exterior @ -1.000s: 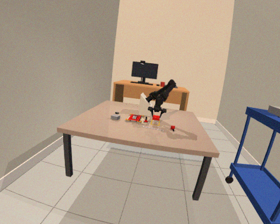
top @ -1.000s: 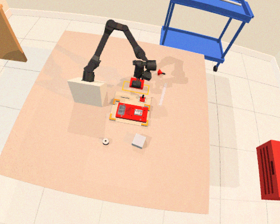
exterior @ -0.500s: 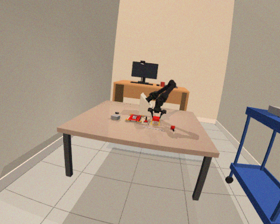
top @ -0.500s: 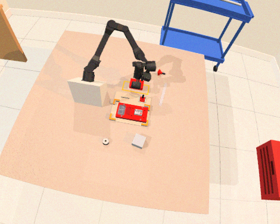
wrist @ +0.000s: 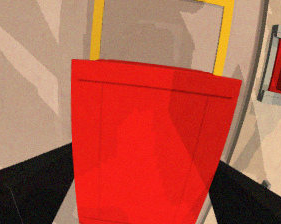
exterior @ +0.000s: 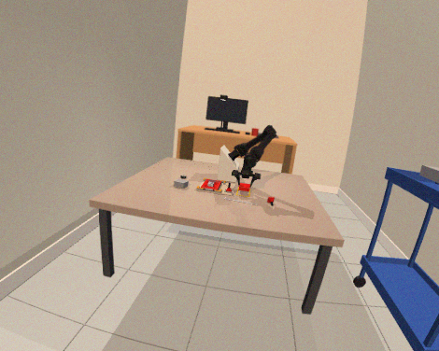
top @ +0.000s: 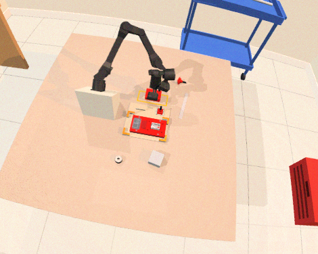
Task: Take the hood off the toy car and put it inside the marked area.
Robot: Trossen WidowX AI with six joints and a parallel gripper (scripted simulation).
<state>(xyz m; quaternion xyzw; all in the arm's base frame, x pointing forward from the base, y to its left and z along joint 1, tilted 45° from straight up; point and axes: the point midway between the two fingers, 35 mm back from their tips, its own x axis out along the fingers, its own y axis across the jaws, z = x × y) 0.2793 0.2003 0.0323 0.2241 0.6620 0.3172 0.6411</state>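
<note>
Hood [top: 146,94] [exterior: 244,187] [wrist: 141,140], bright red, was clamped in my gripper [top: 153,96] [exterior: 245,185] [wrist: 144,157], whose fingers stood fairly wide, one on each side of it. From overhead I had it over part of the yellow outline [top: 167,100] [exterior: 250,191] [wrist: 97,30] marked on the table [top: 193,162] [exterior: 210,217]. On the wrist feed, the outline's far end ran out beyond the hood's upper edge. I could not tell whether the hood's underside was touching the tabletop.

My arm [top: 113,54] [exterior: 266,135] rose from behind a pale upright block [top: 98,104] [exterior: 225,164], bent high and came down to the outline. Just beside that lay a light board [top: 147,137] with orange corner pieces, bearing the red car body [top: 145,125] [exterior: 211,188]. A small red piece with a black stem [top: 160,111] [exterior: 229,189] stood on the board, near the car body. Another red-and-black piece [top: 180,80] [exterior: 271,200] lay on the table, apart from the board, and a thin pale strip [top: 183,106] lay between it and the board. Farther over on the other side were a grey block [top: 156,158] [exterior: 181,183] and a small round ring [top: 116,158].
</note>
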